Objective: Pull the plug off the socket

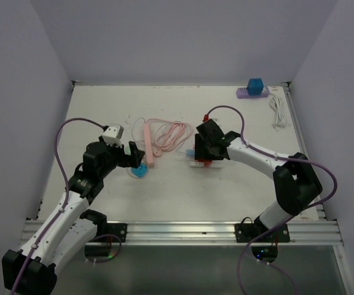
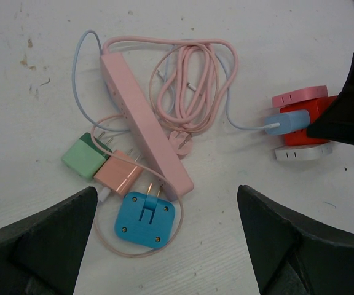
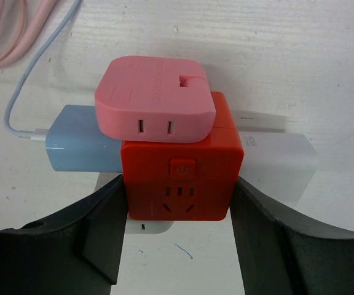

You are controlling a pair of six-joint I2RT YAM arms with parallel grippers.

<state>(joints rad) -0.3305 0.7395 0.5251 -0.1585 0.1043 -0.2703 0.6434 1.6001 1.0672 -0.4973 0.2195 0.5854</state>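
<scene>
Gripping: right gripper closed on cube, one finger flat against each side.
Cube: red socket block resting on table, its switch and one socket face turned to the right wrist camera.
Pink plug: seated on the cube's far side, overlapping its top edge, two slots showing.
Blue plug: pushed into the cube's left side as seen from the right wrist, with a thin pale cable running off it.
White plug: touching the cube, showing at its right and under its near edge.
Left gripper: spread wide, holding nothing, hovering well left of the cube.
Strip: pink, lying left of the cube, with its coiled cord between strip and cube.
Loose adapters: green, salmon and blue, clustered on the strip's side away from the cube, the blue one prongs-up under the left gripper.
Far corner: purple strip with a blue block on it, well apart from the cube, and a white cable just beside it.
</scene>
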